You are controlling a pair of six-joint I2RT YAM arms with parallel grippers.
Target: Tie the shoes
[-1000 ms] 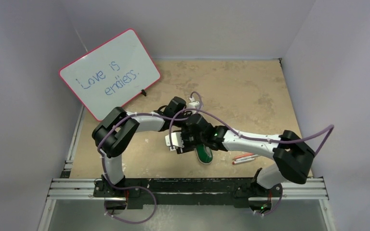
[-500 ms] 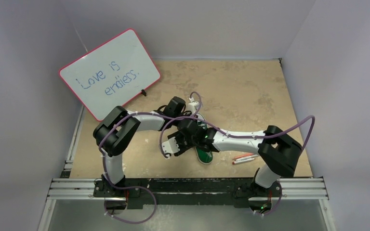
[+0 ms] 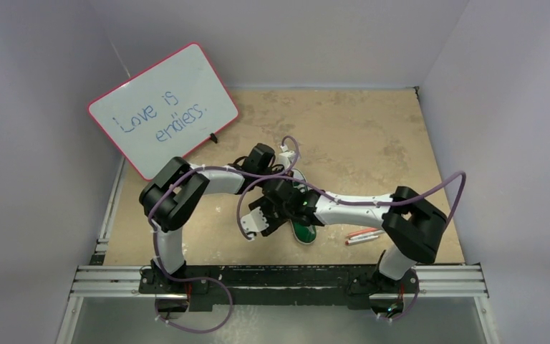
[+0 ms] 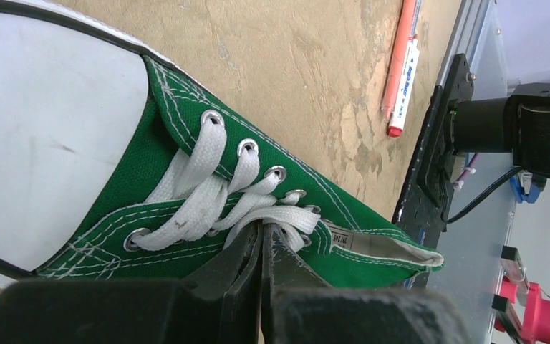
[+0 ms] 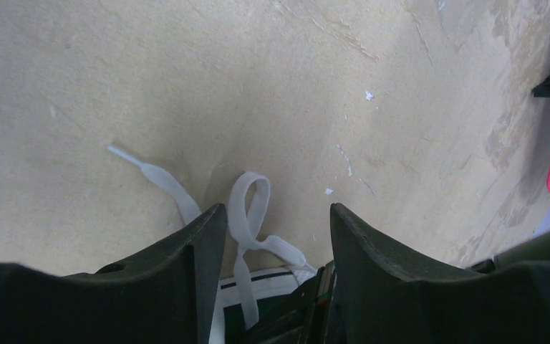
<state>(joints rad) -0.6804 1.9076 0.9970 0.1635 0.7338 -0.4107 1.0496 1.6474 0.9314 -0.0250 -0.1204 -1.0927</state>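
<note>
The green sneaker (image 4: 186, 201) with its white toe cap (image 4: 36, 129) lies on the table; in the top view only its heel end (image 3: 303, 231) and part of its toe end show around the arms. My left gripper (image 4: 263, 228) is shut, its tips pinched on the white lace (image 4: 286, 215) at the top crossing by the tongue. My right gripper (image 5: 276, 215) is open and empty, low over the table beside the shoe's white sole (image 5: 258, 283). A loose lace loop (image 5: 249, 208) and a lace end (image 5: 147, 172) lie just ahead of its fingers. In the top view the right gripper (image 3: 260, 213) is left of the shoe.
Two pens (image 3: 362, 235) lie right of the shoe, also in the left wrist view (image 4: 403, 68). A red-framed whiteboard (image 3: 163, 107) leans at the back left. The black base rail (image 3: 279, 279) runs along the near edge. Purple cables loop over both arms.
The right arm has swung left and its gripper has moved a little left and toward the near edge beside the shoe. The left arm has stayed in place.
</note>
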